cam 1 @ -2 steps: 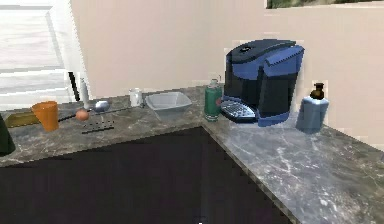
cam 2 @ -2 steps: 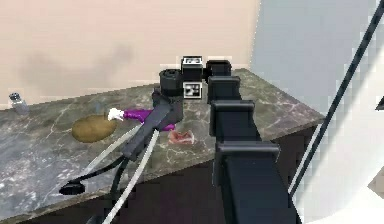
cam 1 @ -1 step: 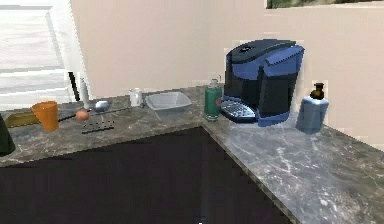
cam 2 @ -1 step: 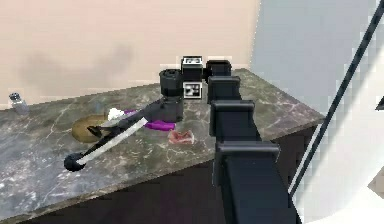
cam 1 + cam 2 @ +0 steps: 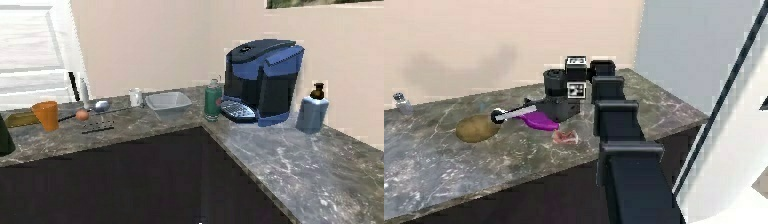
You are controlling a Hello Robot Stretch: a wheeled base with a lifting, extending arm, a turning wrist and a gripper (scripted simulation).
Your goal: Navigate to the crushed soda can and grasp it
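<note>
**Forward view:** A marble counter (image 5: 300,170) turns a corner ahead of me. On it stand an orange cup (image 5: 45,115), a grey bowl (image 5: 168,101), a green bottle (image 5: 212,100), a blue coffee machine (image 5: 262,80) and a soap dispenser (image 5: 313,108).

**Arm side view:** The arm (image 5: 619,130) reaches out over a marble worktop (image 5: 434,165), with the gripper (image 5: 524,109) at a purple object (image 5: 542,121) and a potato (image 5: 476,127) nearby. Just beside the purple object lies a small reddish lump (image 5: 566,137) (my guess is that this is the crushed soda can, though it is too small to be sure). I cannot tell whether the jaws stand apart or together, nor whether they hold anything. I judge the driving done and the grasp still to come. Next I need to bring the gripper squarely onto that lump.
</note>
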